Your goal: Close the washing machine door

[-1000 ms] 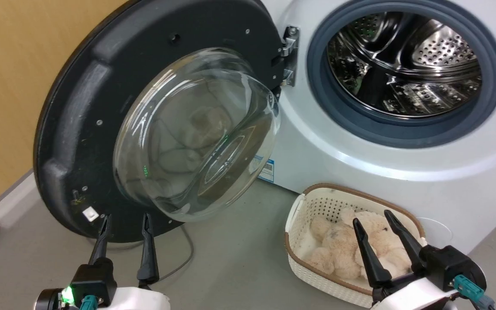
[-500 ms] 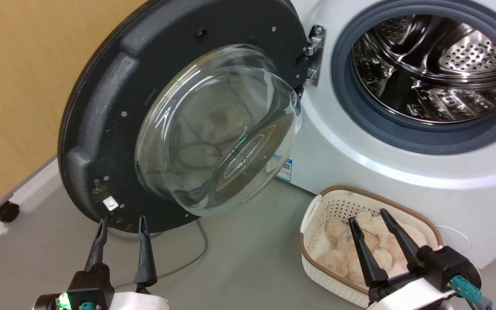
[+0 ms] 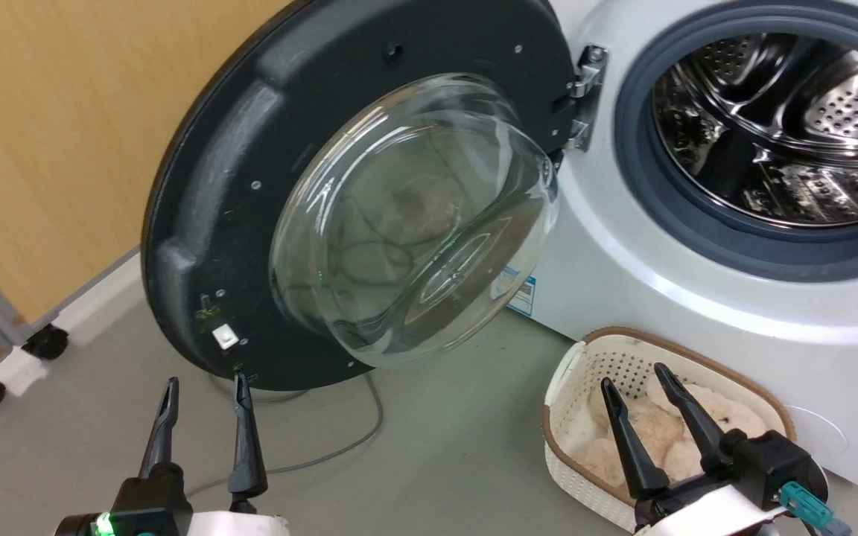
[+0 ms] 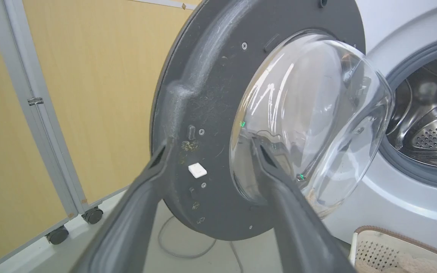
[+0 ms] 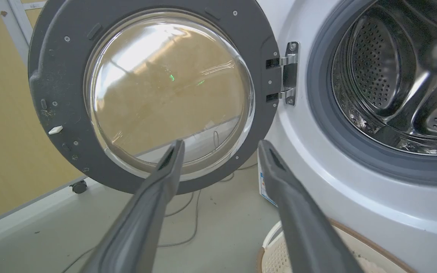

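The washing machine door point(image 3: 250, 186) hangs wide open to the left of the washing machine point(image 3: 645, 253), its clear glass bowl bulging toward me. The hinge point(image 3: 585, 97) joins it to the white front beside the steel drum point(image 3: 786, 126). My left gripper point(image 3: 204, 385) is open, fingertips just below the door's lower rim, apart from it. In the left wrist view the door point(image 4: 203, 113) fills the space beyond my left gripper point(image 4: 211, 142). My right gripper point(image 3: 634, 376) is open above the basket. The right wrist view faces the door point(image 5: 63, 87), the hinge point(image 5: 288, 72) and the right gripper point(image 5: 220, 143).
A cream basket point(image 3: 570, 387) with a plush toy point(image 3: 652, 432) stands on the floor against the machine's front. A grey cable point(image 3: 339, 447) lies on the floor under the door. A wood-coloured panel point(image 3: 49, 134) on castors point(image 3: 45, 342) stands to the left.
The camera has turned left, so the whole picture has shifted right. Both grippers stay open; the left one now sits slightly lower and left of the door's rim.
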Available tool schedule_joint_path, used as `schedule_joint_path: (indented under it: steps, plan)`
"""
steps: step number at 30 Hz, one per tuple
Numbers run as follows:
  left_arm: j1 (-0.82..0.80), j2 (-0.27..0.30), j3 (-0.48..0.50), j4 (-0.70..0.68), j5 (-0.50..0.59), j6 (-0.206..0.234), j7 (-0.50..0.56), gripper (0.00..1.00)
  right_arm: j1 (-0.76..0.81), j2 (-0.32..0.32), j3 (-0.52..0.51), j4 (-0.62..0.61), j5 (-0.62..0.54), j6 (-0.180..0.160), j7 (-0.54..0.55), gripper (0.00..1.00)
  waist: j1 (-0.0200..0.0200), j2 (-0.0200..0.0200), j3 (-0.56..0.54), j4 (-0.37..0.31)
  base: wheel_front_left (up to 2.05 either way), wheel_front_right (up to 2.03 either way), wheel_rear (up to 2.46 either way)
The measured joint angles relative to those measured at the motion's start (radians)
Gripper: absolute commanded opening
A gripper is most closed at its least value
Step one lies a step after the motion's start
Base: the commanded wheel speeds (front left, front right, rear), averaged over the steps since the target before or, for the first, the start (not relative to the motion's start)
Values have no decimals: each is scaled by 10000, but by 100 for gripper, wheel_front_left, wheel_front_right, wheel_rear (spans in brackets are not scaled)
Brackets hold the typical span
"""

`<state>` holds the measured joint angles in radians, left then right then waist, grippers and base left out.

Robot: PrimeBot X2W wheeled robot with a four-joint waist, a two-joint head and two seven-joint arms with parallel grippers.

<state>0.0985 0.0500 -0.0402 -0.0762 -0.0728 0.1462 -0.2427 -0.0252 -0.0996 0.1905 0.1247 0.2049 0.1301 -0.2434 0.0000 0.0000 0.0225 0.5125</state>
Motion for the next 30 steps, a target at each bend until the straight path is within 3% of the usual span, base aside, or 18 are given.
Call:
schedule_joint_path:
  steps: [13,14,15,16,22,30]
  plan:
    - [20,0,17,-40,-17,4,-138,100,3,-29,59,35,81,0,-138,100,0,0,38,264,0,0,0]
    - [20,0,12,-38,-136,2,-138,76,3,-29,56,31,81,0,-138,100,0,0,45,267,0,0,0]
    - [20,-4,19,-86,-543,12,-138,4,4,-29,50,31,81,0,-138,100,0,0,53,272,0,0,0]
    - [19,-4,50,-161,-796,6,-138,0,4,-29,46,29,81,0,-138,100,0,0,67,276,0,0,0]
    - [-571,207,780,-454,-848,-462,-142,0,9,-77,-69,-79,61,0,-140,100,0,0,270,274,0,0,0]
    - [-3156,1379,2263,836,-2740,-1563,178,0,119,-84,-522,-339,-81,0,-140,100,0,0,580,188,0,0,0]
